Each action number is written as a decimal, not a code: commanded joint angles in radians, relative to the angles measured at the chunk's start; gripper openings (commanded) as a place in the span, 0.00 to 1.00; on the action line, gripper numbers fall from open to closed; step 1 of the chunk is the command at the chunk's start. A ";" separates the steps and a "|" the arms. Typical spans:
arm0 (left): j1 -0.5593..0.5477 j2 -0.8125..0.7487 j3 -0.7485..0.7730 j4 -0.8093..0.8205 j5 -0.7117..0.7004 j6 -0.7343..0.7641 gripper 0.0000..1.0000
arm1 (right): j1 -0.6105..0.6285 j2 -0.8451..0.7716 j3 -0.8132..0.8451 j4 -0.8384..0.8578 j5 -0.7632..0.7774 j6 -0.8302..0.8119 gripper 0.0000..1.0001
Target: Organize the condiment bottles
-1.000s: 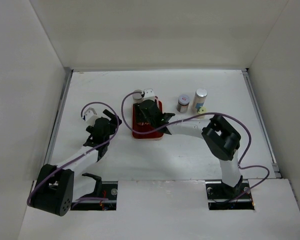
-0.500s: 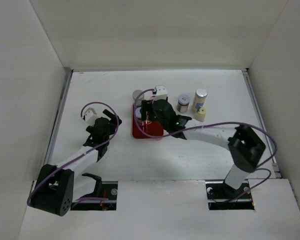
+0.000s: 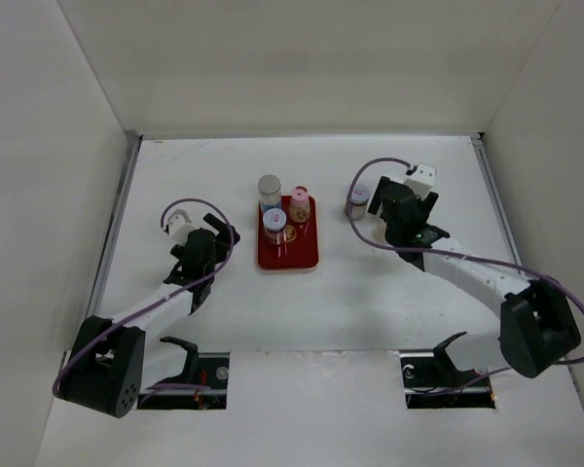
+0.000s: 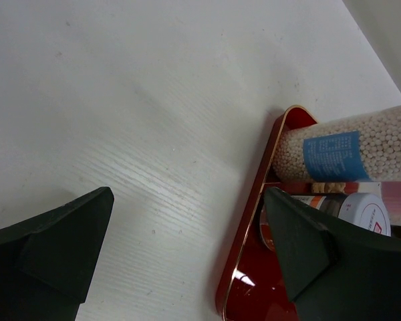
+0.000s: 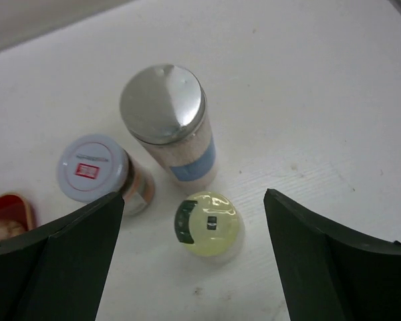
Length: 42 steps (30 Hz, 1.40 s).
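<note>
A red tray (image 3: 304, 255) holds three condiment bottles: a tall silver-capped one (image 3: 269, 187), a pink-lidded one (image 3: 300, 199) and a whitish-lidded one (image 3: 274, 222). My right gripper (image 3: 389, 206) is open and empty above three bottles on the table to the right. The right wrist view shows them: a tall silver-capped bottle (image 5: 164, 103), a whitish-lidded one (image 5: 93, 167), and a yellow-lidded one (image 5: 210, 224) between my open fingers (image 5: 194, 200). From above only the whitish-lidded one (image 3: 357, 199) shows. My left gripper (image 3: 224, 236) is open and empty just left of the tray (image 4: 254, 221).
White walls enclose the table on the left, back and right. The left wrist view shows the blue-labelled bottle (image 4: 347, 150) and the whitish lid (image 4: 364, 210) on the tray, behind my right finger (image 4: 314, 254).
My right gripper let go of the whitish-lidded bottle on the tray and swung right, over the three bottles on the table. The left arm has barely moved.
</note>
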 commanded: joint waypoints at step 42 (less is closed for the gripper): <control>0.015 -0.011 -0.005 0.061 0.013 -0.010 1.00 | 0.359 0.521 0.424 0.146 -0.185 -0.074 0.52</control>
